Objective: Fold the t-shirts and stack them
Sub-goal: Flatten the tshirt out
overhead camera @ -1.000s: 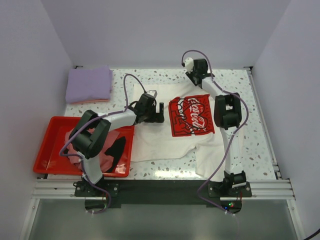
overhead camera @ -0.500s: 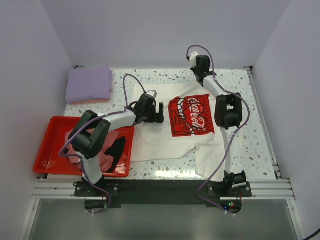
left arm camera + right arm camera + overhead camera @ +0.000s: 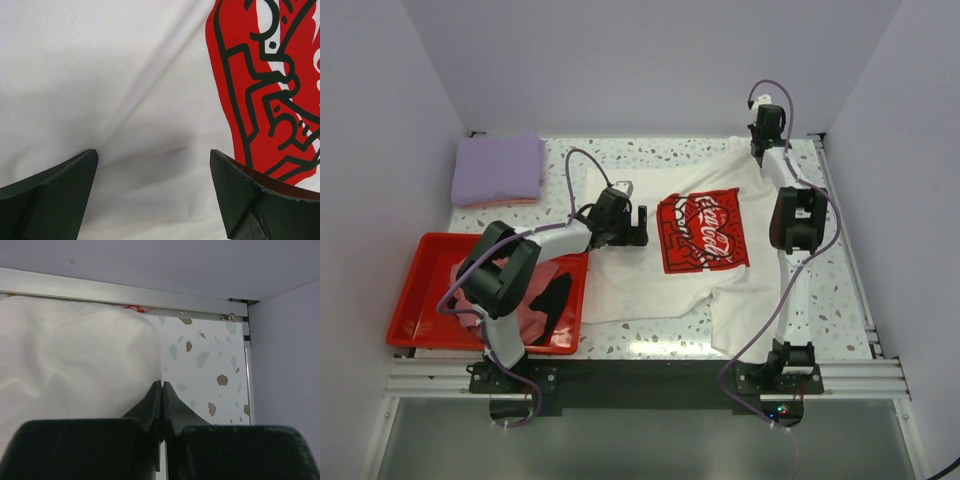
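Cream-white tee (image 3: 650,275) lies open on desk (image 3: 835,285), frame centre, not yet folded. Lavender tee (image 3: 498,168) folded, upper left: one done. Pink tee (image 3: 535,322) and black tee (image 3: 557,295) heaped in red tray (image 3: 410,300), lower left: waiting. Right pincer (image 3: 162,385) pressed together on cream-white tee's edge, upper right. Left pincer (image 3: 152,152) spread over cloth, just left of red print (image 3: 700,232).

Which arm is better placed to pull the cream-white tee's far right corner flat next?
Right. The right gripper is shut on the cream-white cloth t-shirt at its far right corner. The left gripper hangs open over the shirt's left half, beside the red rectangular print.
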`<state>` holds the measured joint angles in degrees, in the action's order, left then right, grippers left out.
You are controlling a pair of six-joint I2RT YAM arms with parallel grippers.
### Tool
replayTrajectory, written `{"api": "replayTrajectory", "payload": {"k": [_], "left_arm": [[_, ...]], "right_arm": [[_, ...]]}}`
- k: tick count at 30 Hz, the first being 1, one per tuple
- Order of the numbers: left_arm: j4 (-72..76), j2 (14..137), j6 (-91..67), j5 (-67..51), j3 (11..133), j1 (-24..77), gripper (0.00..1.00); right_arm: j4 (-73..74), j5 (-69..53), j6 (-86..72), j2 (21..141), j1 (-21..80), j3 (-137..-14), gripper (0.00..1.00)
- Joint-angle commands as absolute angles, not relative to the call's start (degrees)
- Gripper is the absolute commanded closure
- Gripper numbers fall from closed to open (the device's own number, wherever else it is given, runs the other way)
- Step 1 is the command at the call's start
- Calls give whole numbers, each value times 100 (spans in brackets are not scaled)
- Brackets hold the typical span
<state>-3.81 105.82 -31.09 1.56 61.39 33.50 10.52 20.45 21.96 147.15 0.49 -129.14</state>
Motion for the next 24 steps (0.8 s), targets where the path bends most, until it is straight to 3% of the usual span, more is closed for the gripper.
{"api": "replayTrajectory", "payload": {"k": [1, 4, 6, 7, 8, 11, 13, 17, 24], "left_arm": [[-1195, 10749, -3313, 114, 5880, 3305, 0], [-1222, 10740, -3313, 97, 5915, 3305, 0], [-1213, 10731, -3313, 88, 5906, 3305, 0], [-1195, 10723, -3305, 70, 5898, 3305, 0], [-1187, 10740, -3305, 53, 5924, 3305, 0], [-1134, 10758, -3287, 27, 5976, 3305, 0], [-1055, 10767, -3261, 26, 6012, 3296, 0], [-941, 10714, -3226, -158, 6134, 3305, 0], [-809, 10398, -2919, -439, 6635, 3305, 0]], "right_arm": [[756, 2197, 2074, 15019, -139, -13209, 100], [817, 2276, 1987, 15204, -272, -13428, 99], [791, 2189, 1934, 15293, -351, -13474, 85], [782, 2075, 1916, 15293, -360, -13439, 74], [791, 2031, 1925, 15249, -360, -13430, 52], [940, 1794, 1750, 15118, -360, -13377, 19], [1071, 1723, 1592, 14925, -369, -13324, 17], [1257, 1249, 1100, 14450, -325, -13105, 1], [1195, 1335, 958, 13650, 121, -12569, 1]]}}
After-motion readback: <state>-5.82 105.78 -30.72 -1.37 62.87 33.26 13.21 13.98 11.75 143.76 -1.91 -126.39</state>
